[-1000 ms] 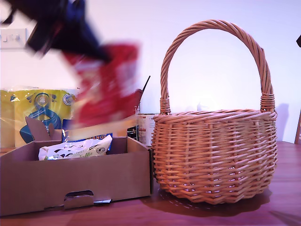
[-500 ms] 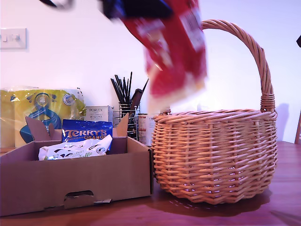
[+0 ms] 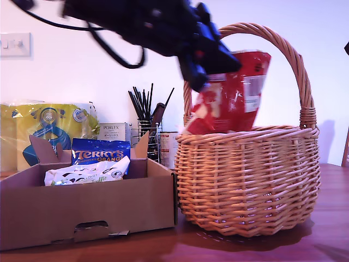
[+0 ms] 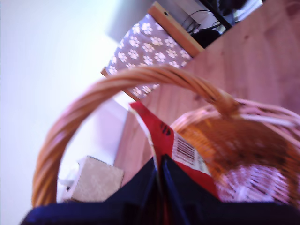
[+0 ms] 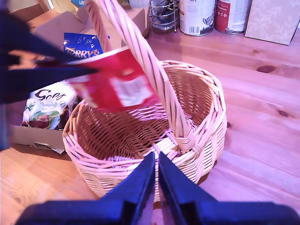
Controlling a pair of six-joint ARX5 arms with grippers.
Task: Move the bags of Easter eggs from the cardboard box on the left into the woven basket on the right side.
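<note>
Over the woven basket you have my first gripper with its jaws pinched tight on the top edge of the red-and-white bag, which hangs under the basket's arched handle with its lower end dipping just below the rim; you cannot tell whether it touches the basket's floor. You can see from the first wrist view that the jaws meet on the bag with almost no gap. My second gripper hovers apart, above the table beside the basket, its jaws brought together with only a thin slit between them and nothing held. Your basket holds nothing else that shows in the second wrist view, only bare weave. Toward the exterior view's left stands the cardboard box, just beside the basket, and in it you have two bags: the blue Terry's bag propped upright at the back, and the white spotted bag lying in front of it. Behind the box you see a yellow pack, a small white carton and a wire utensil holder
</note>
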